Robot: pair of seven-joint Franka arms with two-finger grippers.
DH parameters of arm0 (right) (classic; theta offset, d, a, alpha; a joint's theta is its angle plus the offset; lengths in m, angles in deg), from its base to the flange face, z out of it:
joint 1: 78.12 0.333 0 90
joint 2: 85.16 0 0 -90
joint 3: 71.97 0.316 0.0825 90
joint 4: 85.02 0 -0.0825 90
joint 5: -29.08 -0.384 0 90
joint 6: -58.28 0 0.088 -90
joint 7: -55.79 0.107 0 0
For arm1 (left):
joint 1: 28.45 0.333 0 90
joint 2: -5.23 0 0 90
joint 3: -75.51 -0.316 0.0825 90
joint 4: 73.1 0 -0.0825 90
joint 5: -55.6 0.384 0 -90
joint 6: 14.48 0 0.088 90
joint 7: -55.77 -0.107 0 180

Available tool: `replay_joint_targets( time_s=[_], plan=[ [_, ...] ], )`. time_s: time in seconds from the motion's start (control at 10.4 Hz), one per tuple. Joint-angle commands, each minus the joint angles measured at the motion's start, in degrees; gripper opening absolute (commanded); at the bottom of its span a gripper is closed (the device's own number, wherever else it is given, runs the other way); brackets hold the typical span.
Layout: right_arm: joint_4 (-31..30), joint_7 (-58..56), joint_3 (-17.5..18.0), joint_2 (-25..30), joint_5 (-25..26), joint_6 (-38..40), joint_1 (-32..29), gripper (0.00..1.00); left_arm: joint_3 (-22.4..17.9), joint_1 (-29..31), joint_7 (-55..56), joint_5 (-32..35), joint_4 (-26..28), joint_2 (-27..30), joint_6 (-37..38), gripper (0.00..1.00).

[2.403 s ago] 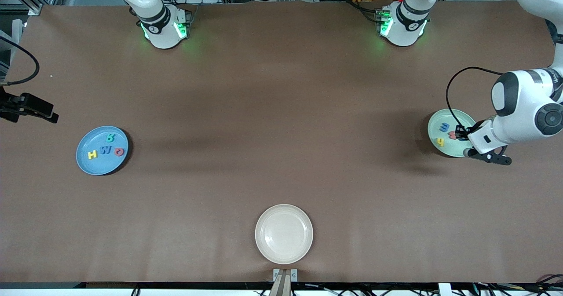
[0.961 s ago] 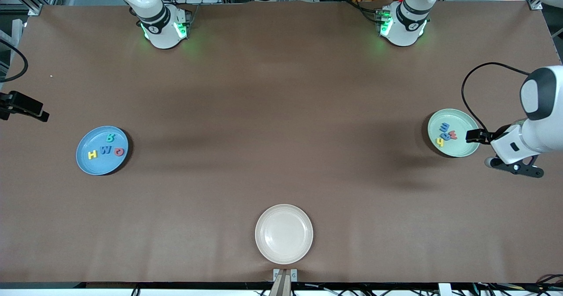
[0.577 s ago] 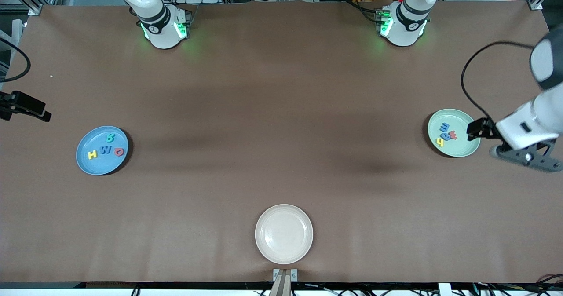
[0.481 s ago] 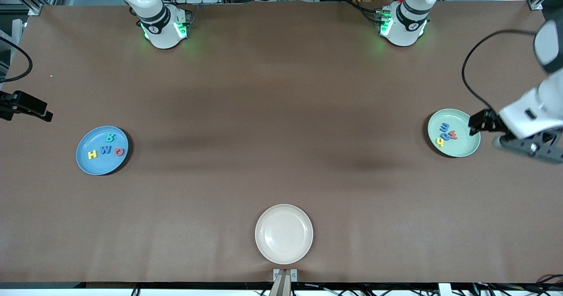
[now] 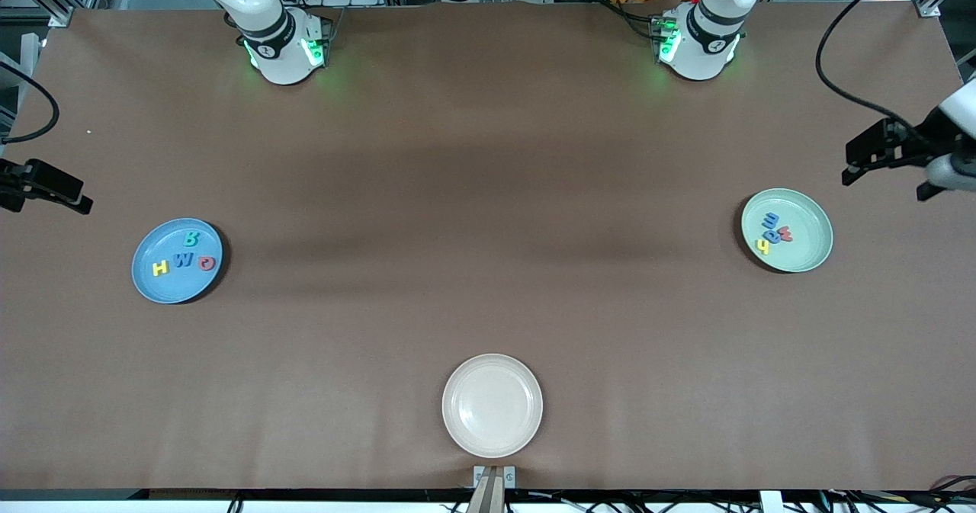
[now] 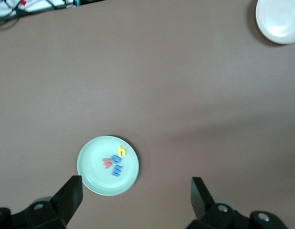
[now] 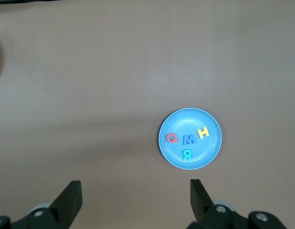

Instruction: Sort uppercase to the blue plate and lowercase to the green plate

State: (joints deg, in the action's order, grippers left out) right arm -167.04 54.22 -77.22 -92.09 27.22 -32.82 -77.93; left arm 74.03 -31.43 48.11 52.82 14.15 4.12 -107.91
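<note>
The blue plate [image 5: 164, 288] at the right arm's end of the table holds the uppercase letters: yellow H [image 5: 160, 268], blue W [image 5: 183, 260], red Q [image 5: 206, 262] and teal B [image 5: 191, 238]. The green plate [image 5: 808, 250] at the left arm's end holds the lowercase letters: yellow h [image 5: 762, 247], blue a [image 5: 774, 235], red w [image 5: 784, 232] and blue m [image 5: 771, 219]. My left gripper [image 5: 854, 164] hangs open and empty, high over the table by the green plate [image 6: 92, 174]. My right gripper [image 5: 72, 193] waits open and empty above the table edge by the blue plate [image 7: 205, 150].
An empty cream-white plate [image 5: 492, 405] sits near the front edge at mid-table and also shows in the left wrist view as a cream plate [image 6: 280, 19]. Brown table cover stretches between the plates. Both arm bases stand along the robots' side.
My left arm has lifted off the green plate and swung away toward the robots' side at the table's end. The plates, the letters and the right arm stay put.
</note>
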Motion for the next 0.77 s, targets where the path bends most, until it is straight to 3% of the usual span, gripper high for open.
replay_joint_targets(
  time_s=[0.0, 0.38, 0.67],
  plan=[
    [-7.08, 1.05, 0.16, 5.17, -0.08, -3.28, 0.34, 1.00, -0.98, -0.97, 7.03, -1.35, 0.11, 2.33, 2.62, 1.00],
    [-7.63, 1.31, 0.16, 5.27, -0.08, -3.56, 0.25, 1.00, -0.55, -1.23, 7.05, 2.95, -1.73, 4.01, 4.29, 1.00],
    [-9.64, 1.31, 0.25, 6.32, -0.08, -4.96, 0.25, 1.00, -0.46, -1.24, 7.13, 2.17, -1.65, 4.01, 4.48, 1.00]
  ],
)
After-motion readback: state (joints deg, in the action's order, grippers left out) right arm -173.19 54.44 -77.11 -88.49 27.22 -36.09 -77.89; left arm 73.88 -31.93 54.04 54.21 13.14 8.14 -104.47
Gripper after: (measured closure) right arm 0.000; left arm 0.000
